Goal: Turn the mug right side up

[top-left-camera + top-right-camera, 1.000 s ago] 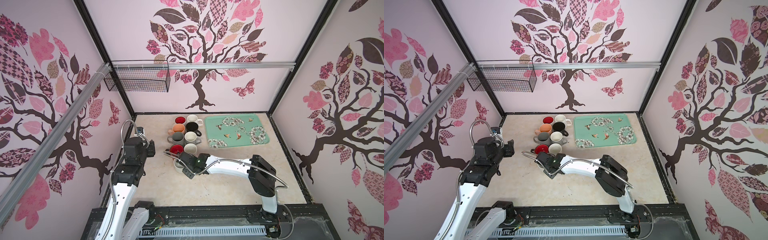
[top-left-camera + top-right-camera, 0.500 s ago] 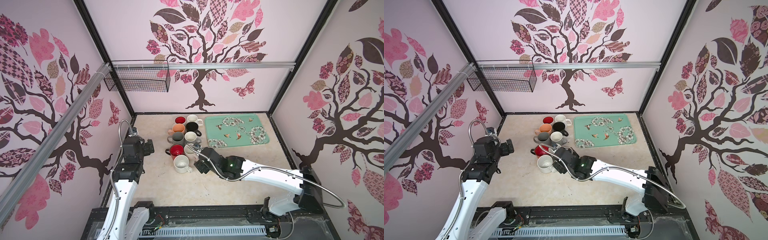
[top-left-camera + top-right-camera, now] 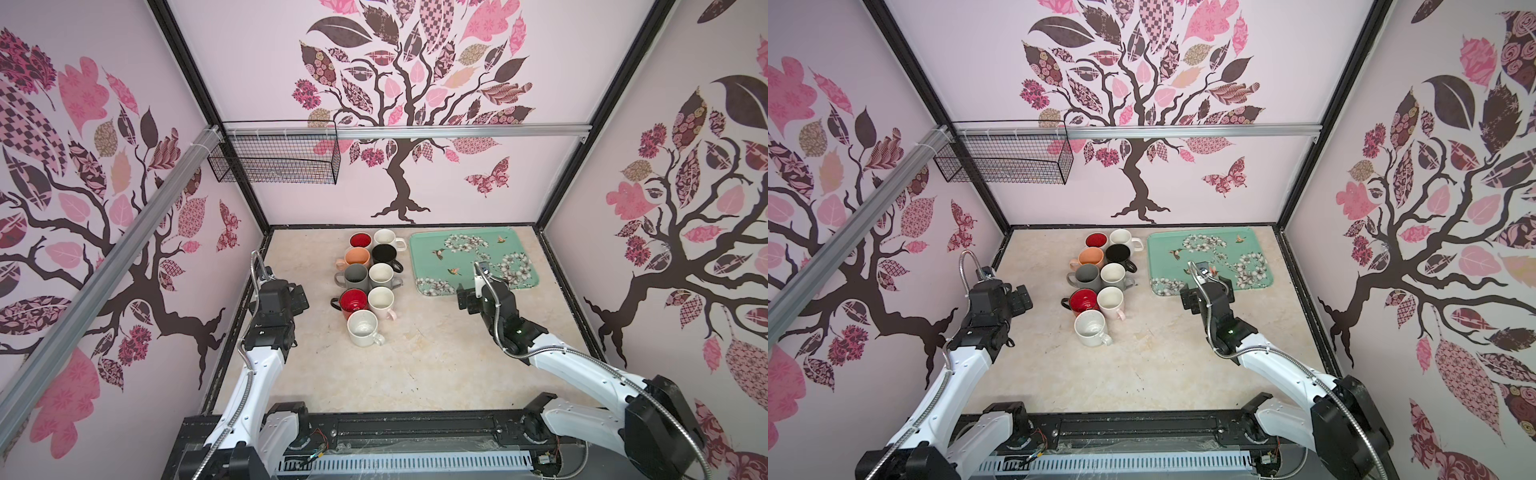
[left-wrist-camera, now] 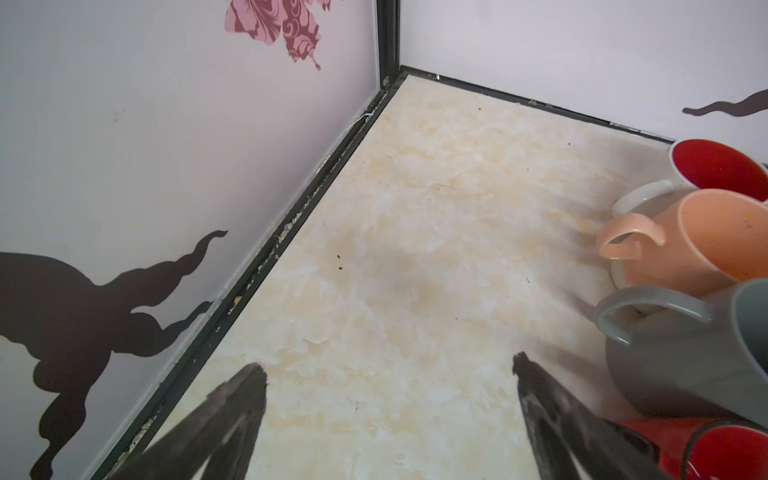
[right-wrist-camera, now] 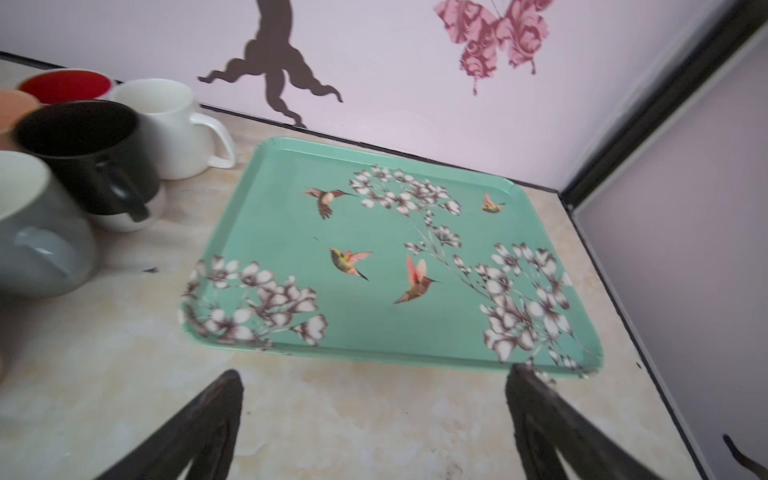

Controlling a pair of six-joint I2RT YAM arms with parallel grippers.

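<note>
The white mug (image 3: 363,328) (image 3: 1090,327) stands upright, mouth up, at the front end of the mug rows in both top views, with nothing touching it. My left gripper (image 3: 300,296) (image 4: 388,363) hangs open left of the rows, over bare table. Well to the right of the mug, my right gripper (image 3: 465,297) (image 5: 372,372) is open and empty just in front of the tray. Neither wrist view shows the white mug.
Two rows of upright mugs stand behind it: red (image 3: 352,300), white (image 3: 381,298), grey (image 3: 356,274), orange (image 3: 357,256), black (image 3: 384,252). A teal flowered tray (image 3: 428,266) (image 5: 291,232) lies back right. A wire basket (image 3: 274,153) hangs on the back left wall.
The right gripper let go of the white mug, opened wide and swung right to the tray's front edge. The mug now stands alone. The left gripper opened fully.
</note>
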